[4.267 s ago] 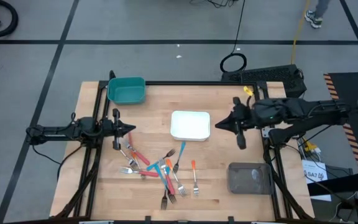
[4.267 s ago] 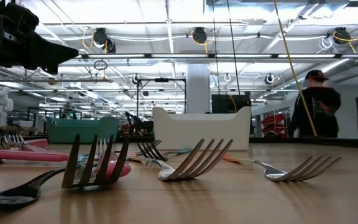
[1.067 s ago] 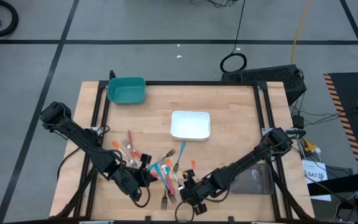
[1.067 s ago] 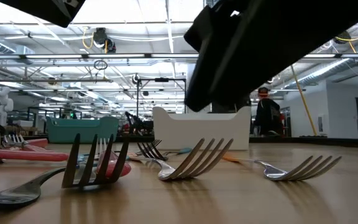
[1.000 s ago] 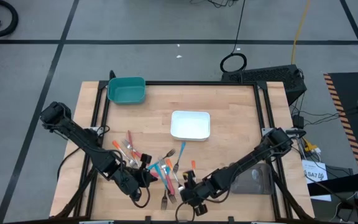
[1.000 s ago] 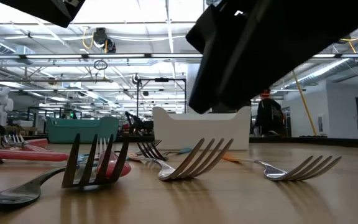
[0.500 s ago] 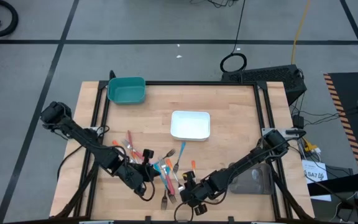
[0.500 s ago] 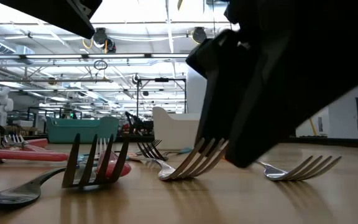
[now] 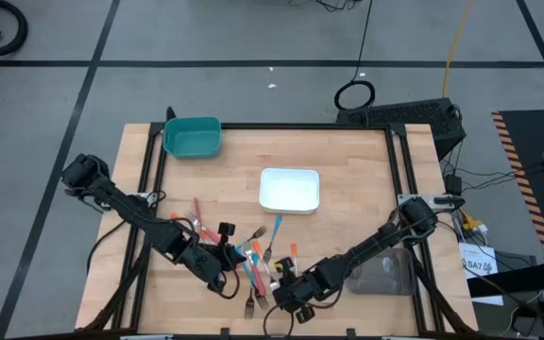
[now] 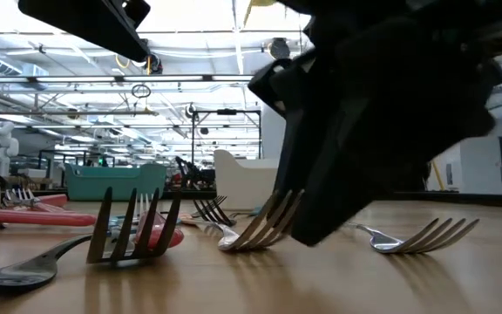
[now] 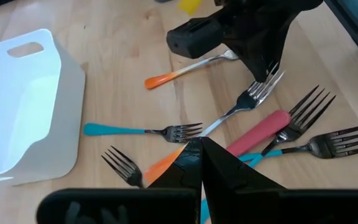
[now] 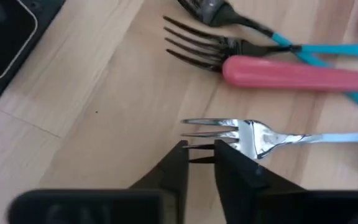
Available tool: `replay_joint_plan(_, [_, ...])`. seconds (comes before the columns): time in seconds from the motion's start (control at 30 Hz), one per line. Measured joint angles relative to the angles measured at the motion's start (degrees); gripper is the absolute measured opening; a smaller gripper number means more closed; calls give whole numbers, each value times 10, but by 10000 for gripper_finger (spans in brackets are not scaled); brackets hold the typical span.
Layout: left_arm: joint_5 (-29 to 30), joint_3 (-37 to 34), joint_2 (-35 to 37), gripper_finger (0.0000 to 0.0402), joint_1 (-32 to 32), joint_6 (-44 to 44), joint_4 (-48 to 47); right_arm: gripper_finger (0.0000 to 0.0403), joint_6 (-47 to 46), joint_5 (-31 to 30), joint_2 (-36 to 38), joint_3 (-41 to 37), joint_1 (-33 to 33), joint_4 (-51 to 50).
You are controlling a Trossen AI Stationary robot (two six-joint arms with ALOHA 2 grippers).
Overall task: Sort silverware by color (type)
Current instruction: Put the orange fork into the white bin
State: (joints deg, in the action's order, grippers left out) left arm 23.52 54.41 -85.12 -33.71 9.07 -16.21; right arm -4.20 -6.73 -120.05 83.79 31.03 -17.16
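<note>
The wooden table (image 9: 348,161) stands on a grey floor crossed by dark lines, with a teal tray (image 9: 172,142) at its far left corner, a white tray (image 9: 289,174) about the middle and a grey tray (image 9: 397,276) at the near right. The silverware (image 9: 253,257) lies loose on the bare wood in front of the white tray, none of it in any tray: forks with red, orange and blue handles, several crossing one another, and one orange-handled fork (image 11: 185,70) a little apart beside the heap.

My right gripper (image 12: 201,155) is down at the near edge of the heap, right on the tines of one silver fork (image 12: 261,138) that lies flat just beside a red-handled fork (image 12: 291,73). It has not yet closed on that fork; its fingers are still slightly apart and closing.

My left gripper (image 11: 197,152) is pressed shut and has hold of nothing. It hangs over the left part of the heap, above a blue-handled fork (image 11: 143,130) and facing my right gripper across the forks
</note>
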Motion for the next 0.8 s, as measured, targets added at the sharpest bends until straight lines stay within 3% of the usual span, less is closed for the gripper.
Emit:
replay_joint_plan(0.1, [0, 0, 0, 8, 0, 6, 0, 25, 26, -6, 3, 1, -1, 2])
replay_joint_plan(0.5, [0, 0, 0, 8, -2, 49, 0, 16, 32, -12, 63, -1, 13, -23])
replay_joint_plan(0.8, [0, 0, 0, 8, -11, 66, 2, 6, 28, -82, 104, -1, 51, -64])
